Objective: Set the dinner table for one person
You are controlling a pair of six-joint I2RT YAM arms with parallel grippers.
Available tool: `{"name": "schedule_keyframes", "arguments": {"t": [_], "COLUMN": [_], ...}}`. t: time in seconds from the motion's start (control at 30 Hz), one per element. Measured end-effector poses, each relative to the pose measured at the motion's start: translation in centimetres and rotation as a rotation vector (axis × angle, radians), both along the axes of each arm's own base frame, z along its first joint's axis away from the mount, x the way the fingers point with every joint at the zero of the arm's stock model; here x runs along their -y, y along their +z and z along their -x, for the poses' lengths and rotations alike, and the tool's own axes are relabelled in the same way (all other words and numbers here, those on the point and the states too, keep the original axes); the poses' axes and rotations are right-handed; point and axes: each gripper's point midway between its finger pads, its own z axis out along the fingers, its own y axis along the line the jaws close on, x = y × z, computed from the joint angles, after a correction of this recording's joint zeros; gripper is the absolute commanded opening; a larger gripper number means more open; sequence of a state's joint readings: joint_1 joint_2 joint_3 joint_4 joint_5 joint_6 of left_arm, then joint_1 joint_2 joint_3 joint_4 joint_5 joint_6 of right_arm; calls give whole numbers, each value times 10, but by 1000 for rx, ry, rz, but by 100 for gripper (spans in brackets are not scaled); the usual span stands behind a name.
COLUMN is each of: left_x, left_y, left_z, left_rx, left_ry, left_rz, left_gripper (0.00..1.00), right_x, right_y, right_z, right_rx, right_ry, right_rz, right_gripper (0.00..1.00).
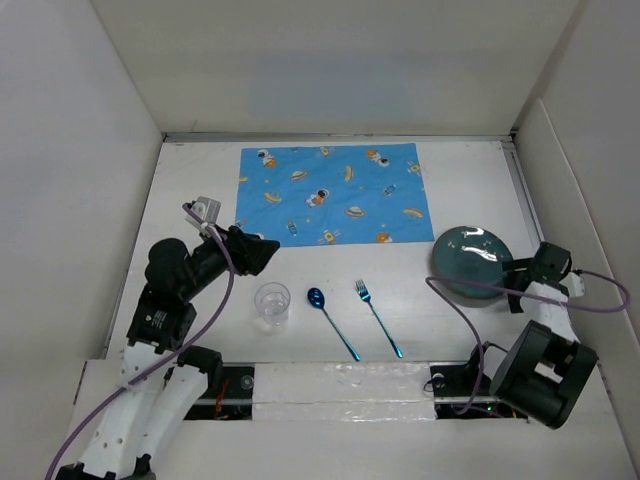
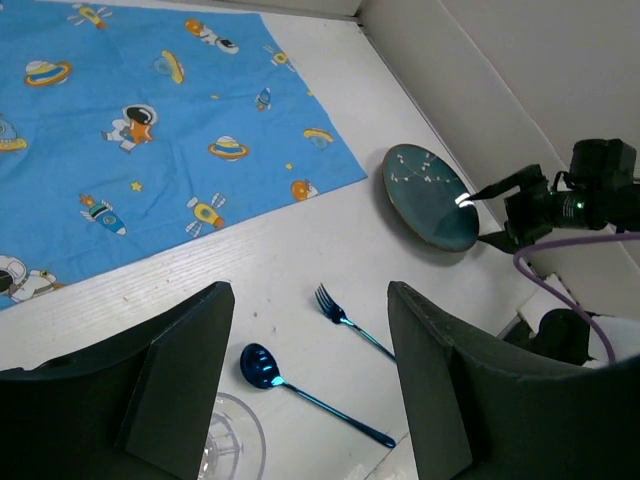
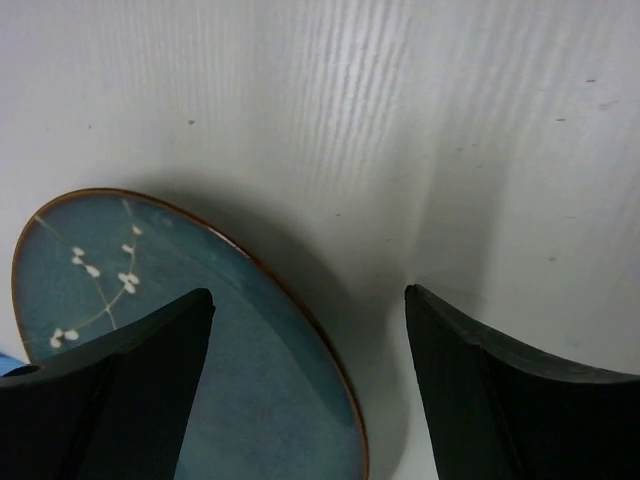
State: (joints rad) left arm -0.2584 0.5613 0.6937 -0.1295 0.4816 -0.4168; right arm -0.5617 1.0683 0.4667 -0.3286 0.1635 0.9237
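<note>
White and plain, the dinner table [image 1: 190, 190] fills the view between pale walls, with a blue placemat [image 1: 335, 193] on its far half. Nearest the arm bases, on the near side of the placemat, a clear glass [image 1: 271, 303], a blue spoon [image 1: 332, 322] and a blue fork [image 1: 378, 317] lie apart from one another. The left gripper [image 2: 310, 300] hovers just off the placemat's near left corner, jaws apart and empty. Just beside the placemat's near right corner sits the teal plate [image 1: 472, 258]. The right gripper [image 3: 310, 295] straddles its rim with jaws apart, not clamped. Fetching the plate looks like the step in hand. Next it must close on the rim, lift level, and carry it onto the placemat's middle.
</note>
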Motion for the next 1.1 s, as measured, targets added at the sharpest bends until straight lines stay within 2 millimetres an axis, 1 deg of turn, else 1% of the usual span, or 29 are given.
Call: {"name": "schedule_keyframes", "arguments": {"t": [0.07, 0.13, 0.2, 0.3, 0.33, 0.37, 0.4, 0.43, 0.47, 0.5, 0.57, 0.6, 0.63, 0.7, 0.77, 0.93, 1.0, 1.1], "left_x": [1, -1, -2, -4, -5, -5, -6, -6, -7, -7, -8, -8, -9, -10, -10, -10, -10, -10], "left_y": [2, 5, 6, 3, 2, 2, 1, 1, 0, 0, -1, -1, -1, -2, -2, -4, -5, -8], "left_z": [4, 5, 5, 4, 4, 4, 3, 3, 3, 3, 2, 2, 1, 1, 1, 0, -1, -2], "left_rx": [15, 34, 40, 31, 29, 28, 26, 24, 22, 21, 19, 18, 18, 17, 16, 8, 4, -6], "left_ry": [-8, -4, 4, 17, 22, 25, 28, 31, 33, 35, 40, 43, 48, 53, 55, 57, 59, 59], "left_rz": [-6, -7, -10, -19, -21, -23, -24, -25, -26, -27, -29, -30, -31, -34, -35, -38, -40, -43], "left_gripper": [59, 59, 59, 58, 58, 58, 58, 58, 57, 57, 57, 57, 57, 57, 56, 56, 55, 55], "right_x": [-3, -5, -5, -2, -1, 0, 1, 2, 2, 3, 10, 17, 21, 26, 24, 12, 6, -7], "right_y": [-2, -5, -8, -10, -10, -9, -7, -6, -3, 4, 25, 32, 36, 36, 40, 86, 96, 109], "right_z": [-8, -14, -18, -26, -28, -32, -36, -41, -47, -55, -78, -86, -87, -81, -72, -52, -46, -50], "right_rx": [1, -9, -19, -34, -36, -32, -26, -18, -3, 34, 134, 166, 176, 176, 187, 262, 276, 337], "right_ry": [25, 43, 55, 73, 82, 92, 100, 114, 138, 155, 175, 186, 201, 185, 184, 219, 240, 296], "right_rz": [-33, -61, -81, -102, -106, -114, -119, -120, -125, -133, -112, -89, -69, -61, -42, 65, 84, 70], "right_gripper": [76, 64, 60, 49, 44, 43, 34, 15, 8, 0, 0, 0, 0, 0, 0, 0, 0, 0]}}
